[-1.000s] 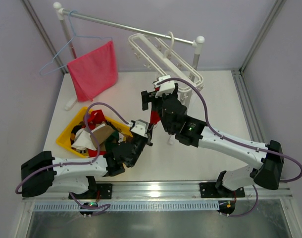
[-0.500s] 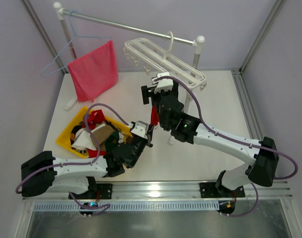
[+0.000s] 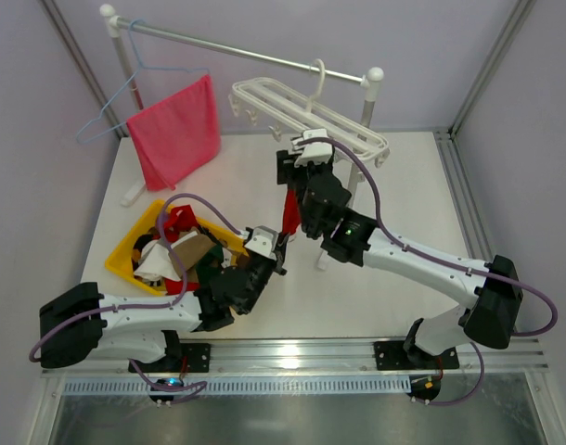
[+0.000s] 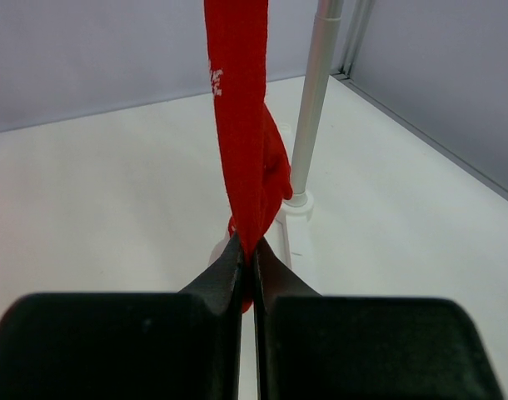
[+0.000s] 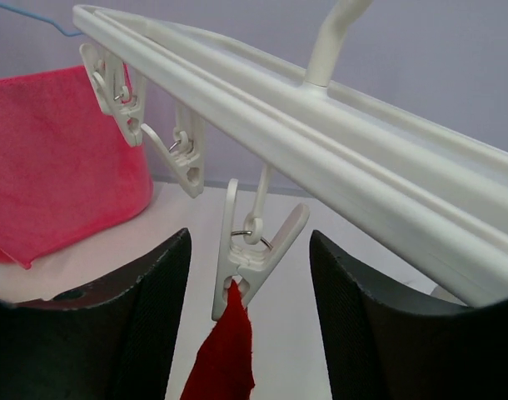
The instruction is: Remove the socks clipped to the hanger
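Note:
A red sock [image 3: 289, 211] hangs from a white clip [image 5: 246, 250] under the white hanger [image 3: 306, 113], which hooks on the rail. The sock also shows in the left wrist view [image 4: 241, 125] and in the right wrist view [image 5: 225, 358]. My left gripper [image 4: 247, 258] is shut on the sock's lower end, pulled taut; in the top view it [image 3: 278, 252] sits below the sock. My right gripper [image 5: 247, 275] is open, its fingers on either side of the clip without touching it; in the top view it [image 3: 297, 171] is just under the hanger.
A yellow basket [image 3: 125, 252] at the left holds several loose socks. A pink-red cloth [image 3: 176, 130] and a light-blue wire hanger [image 3: 107, 107] hang at the rail's left end. The rack's white post [image 4: 314, 100] and foot [image 3: 322, 260] stand close behind the sock.
My right gripper has risen and moved forward to bracket the clip. The hanger has swung and tilted a little. My left gripper has kept its hold in place.

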